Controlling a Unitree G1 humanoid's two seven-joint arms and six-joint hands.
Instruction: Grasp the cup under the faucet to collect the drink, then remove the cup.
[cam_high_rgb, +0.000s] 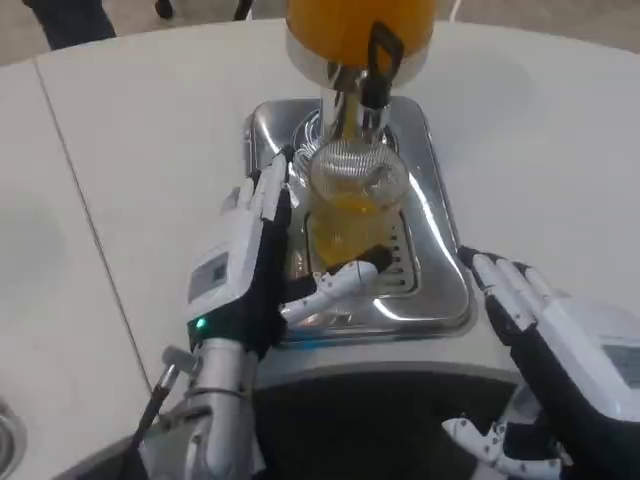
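One clear ribbed cup (352, 205), part-filled with orange drink. One drink dispenser (360, 25) with an orange tank, fitted with one faucet (372, 95) bearing a black lever. One chrome drip tray (440, 270). One white table (150, 150). Two robot hands: one left hand (262, 265), one right hand (545, 335).

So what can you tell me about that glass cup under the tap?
The cup is clear, ribbed glass, standing upright on the shiny metal drip tray right under the dispenser's faucet. Orange drink fills its lower part. The left hand is open beside it, fingers on its left side and thumb across the front.
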